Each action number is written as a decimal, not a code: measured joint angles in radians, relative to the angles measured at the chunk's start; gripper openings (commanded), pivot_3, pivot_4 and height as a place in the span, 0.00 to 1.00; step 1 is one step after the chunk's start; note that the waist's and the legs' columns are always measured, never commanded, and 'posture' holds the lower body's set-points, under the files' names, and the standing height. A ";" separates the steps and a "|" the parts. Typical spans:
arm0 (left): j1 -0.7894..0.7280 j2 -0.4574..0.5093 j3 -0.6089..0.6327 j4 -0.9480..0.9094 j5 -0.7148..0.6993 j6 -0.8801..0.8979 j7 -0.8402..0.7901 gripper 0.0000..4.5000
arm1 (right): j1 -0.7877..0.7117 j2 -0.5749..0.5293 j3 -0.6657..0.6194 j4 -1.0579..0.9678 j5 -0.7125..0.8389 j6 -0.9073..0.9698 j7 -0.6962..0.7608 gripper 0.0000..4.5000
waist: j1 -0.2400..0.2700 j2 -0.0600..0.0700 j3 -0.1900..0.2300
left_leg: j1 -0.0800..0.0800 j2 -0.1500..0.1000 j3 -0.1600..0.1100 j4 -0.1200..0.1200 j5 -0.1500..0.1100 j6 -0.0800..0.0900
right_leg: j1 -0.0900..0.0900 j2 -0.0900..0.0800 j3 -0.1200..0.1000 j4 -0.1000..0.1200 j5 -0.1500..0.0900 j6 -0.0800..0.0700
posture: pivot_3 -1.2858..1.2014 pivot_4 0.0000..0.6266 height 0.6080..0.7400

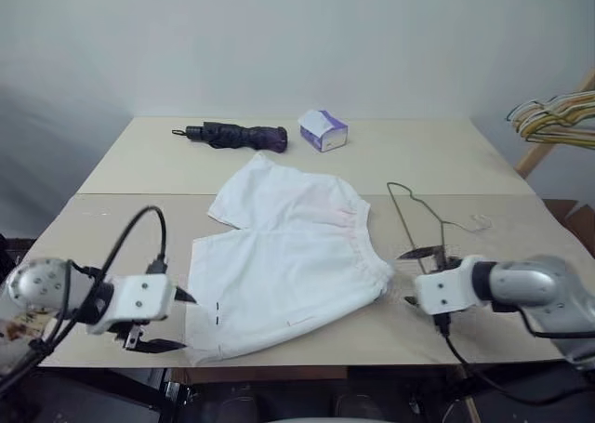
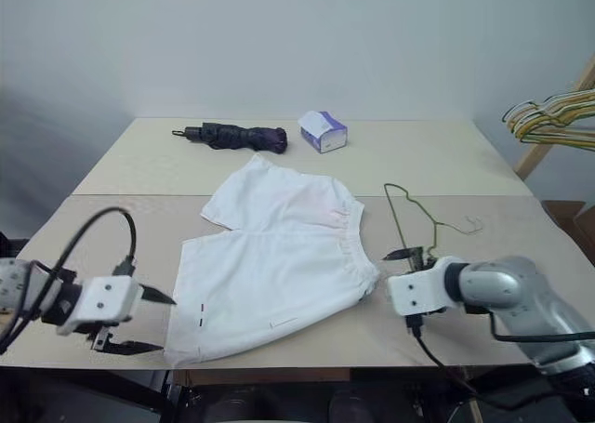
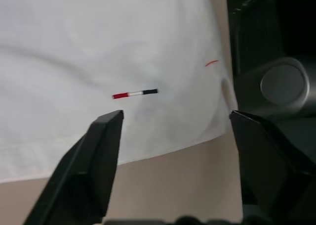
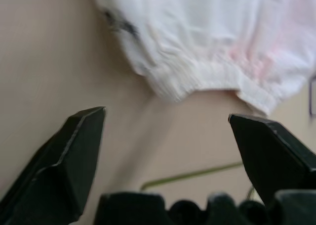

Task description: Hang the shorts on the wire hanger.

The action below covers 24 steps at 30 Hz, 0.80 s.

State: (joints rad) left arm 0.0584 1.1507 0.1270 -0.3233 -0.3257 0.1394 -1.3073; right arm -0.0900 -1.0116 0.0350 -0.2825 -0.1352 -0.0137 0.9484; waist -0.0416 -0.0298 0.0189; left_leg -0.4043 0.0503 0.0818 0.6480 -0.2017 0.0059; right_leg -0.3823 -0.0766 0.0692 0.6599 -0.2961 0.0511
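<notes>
Lying flat between both spread-open grippers, the shorts are flanked: wire hanger nearest the right gripper, hem by the left gripper.

Bare test room – plain table, blank wall

1. Wall: plain pale grey-white, unmarked, evenly lit.
2. Table: light beige top, made of two boards meeting at a seam running side to side.
3. Wooden post: slanted, at the right edge beside the table.
4. Floor: dark, seen below the table's near edge.
</notes>
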 measured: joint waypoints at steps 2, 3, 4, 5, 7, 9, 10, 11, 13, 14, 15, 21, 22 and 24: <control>-0.076 -0.075 0.001 -0.005 -0.025 0.031 0.061 0.99 | -0.073 0.080 -0.015 0.016 0.001 0.157 -0.056 1.00 | -0.003 -0.001 -0.001 | 0.000 0.000 0.000 0.000 0.000 0.000 | 0.003 0.000 0.001 0.001 0.000 0.000 | 0.51 0.00 1.00; -0.098 -0.096 0.000 -0.017 -0.033 0.045 0.080 0.99 | -0.103 0.110 -0.016 0.025 0.000 0.231 -0.083 1.00 | -0.004 -0.002 -0.001 | 0.000 0.000 0.000 0.000 0.000 0.000 | 0.003 0.001 0.001 0.001 0.000 0.000 | 0.51 0.00 1.00; -0.110 -0.107 -0.002 -0.022 -0.035 0.051 0.089 0.99 | -0.133 0.142 -0.016 0.039 -0.001 0.311 -0.107 1.00 | -0.004 -0.002 -0.001 | 0.000 0.000 -0.001 0.000 0.000 0.000 | 0.003 0.001 0.001 0.001 0.000 0.000 | 0.51 0.00 1.00; -0.128 -0.126 -0.007 -0.026 -0.037 0.058 0.099 0.99 | -0.169 0.178 -0.016 0.063 0.000 0.396 -0.134 1.00 | -0.003 -0.002 -0.001 | -0.001 0.000 0.000 0.000 0.000 0.000 | 0.002 0.001 0.001 0.001 0.000 0.000 | 0.51 0.00 1.00; -0.174 -0.196 -0.025 -0.038 -0.060 0.079 0.134 0.99 | -0.261 0.305 -0.038 0.139 0.009 0.596 -0.214 1.00 | -0.002 -0.002 -0.001 | -0.002 -0.001 -0.001 0.000 0.000 0.000 | 0.002 0.001 0.001 0.001 0.000 0.000 | 0.51 0.00 1.00; -0.218 -0.266 -0.050 -0.058 -0.086 0.099 0.172 0.99 | -0.351 0.415 -0.062 0.221 0.041 0.793 -0.287 1.00 | -0.001 -0.002 -0.001 | -0.003 -0.001 -0.002 0.000 0.000 0.000 | 0.001 0.001 0.001 0.001 0.001 0.000 | 0.51 0.00 1.00; -0.234 -0.284 -0.054 -0.059 -0.097 0.107 0.183 0.99 | -0.379 0.446 -0.072 0.250 0.050 0.857 -0.311 1.00 | -0.001 -0.002 -0.001 | -0.003 -0.001 -0.002 0.000 0.000 0.000 | 0.001 0.001 0.001 0.002 0.001 0.000 | 0.50 0.00 1.00; -0.249 -0.299 -0.055 -0.059 -0.111 0.118 0.192 0.99 | -0.407 0.475 -0.085 0.287 0.062 0.912 -0.334 1.00 | -0.001 -0.002 -0.001 | -0.004 -0.001 -0.002 0.000 0.000 0.000 | 0.000 0.001 0.001 0.002 0.001 0.001 | 0.50 0.00 1.00; -0.270 -0.325 -0.057 -0.060 -0.132 0.130 0.204 0.99 | -0.445 0.513 -0.089 0.360 0.071 0.977 -0.388 1.00 | -0.001 -0.002 -0.001 | -0.005 -0.002 -0.003 0.000 0.000 0.000 | -0.001 0.001 0.001 0.001 0.001 0.001 | 0.50 0.00 1.00; -0.278 -0.330 -0.062 -0.060 -0.133 0.131 0.207 0.99 | -0.451 0.524 -0.089 0.386 0.072 0.981 -0.407 1.00 | -0.001 -0.002 -0.001 | -0.006 -0.002 -0.003 0.000 0.000 0.000 | -0.001 0.001 0.001 0.001 0.001 0.001 | 0.51 0.00 1.00; -0.286 -0.334 -0.072 -0.059 -0.130 0.131 0.210 0.99 | -0.458 0.536 -0.089 0.417 0.073 0.981 -0.430 1.00 | -0.002 -0.002 -0.001 | -0.006 -0.002 -0.003 0.000 0.000 0.000 | -0.002 0.001 0.001 0.001 0.001 0.001 | 0.51 0.00 1.00; -0.296 -0.339 -0.127 -0.059 -0.105 0.122 0.195 0.99 | -0.471 0.563 -0.079 0.529 0.089 1.013 -0.476 1.00 | -0.008 -0.001 -0.001 | -0.006 -0.002 -0.004 0.000 0.000 0.000 | -0.002 0.001 0.001 0.002 0.001 0.001 | 0.51 0.00 1.00; -0.297 -0.339 -0.130 -0.059 -0.103 0.121 0.193 1.00 | -0.471 0.563 -0.074 0.539 0.094 1.022 -0.475 0.96 | -0.010 -0.001 -0.001 | -0.006 -0.002 -0.004 0.000 0.000 0.000 | -0.002 0.001 0.001 0.002 0.001 0.001 | 0.51 0.00 1.00; -0.303 -0.340 -0.131 -0.055 -0.103 0.120 0.192 1.00 | -0.479 0.563 -0.075 0.549 0.110 1.034 -0.476 0.87 | -0.015 -0.001 -0.001 | -0.006 -0.002 -0.004 0.000 0.000 0.000 | -0.002 0.002 0.001 0.002 0.001 0.001 | 0.51 0.00 1.00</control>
State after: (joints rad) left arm -0.2443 0.8109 -0.0037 -0.3779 -0.4286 0.2594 -1.1149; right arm -0.5693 -0.4485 -0.0401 0.2669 -0.0253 1.0202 0.4720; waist -0.0561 -0.0311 0.0181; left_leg -0.4103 0.0485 0.0777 0.6479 -0.2018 0.0057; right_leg -0.3844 -0.0750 0.0702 0.6624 -0.2954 0.0519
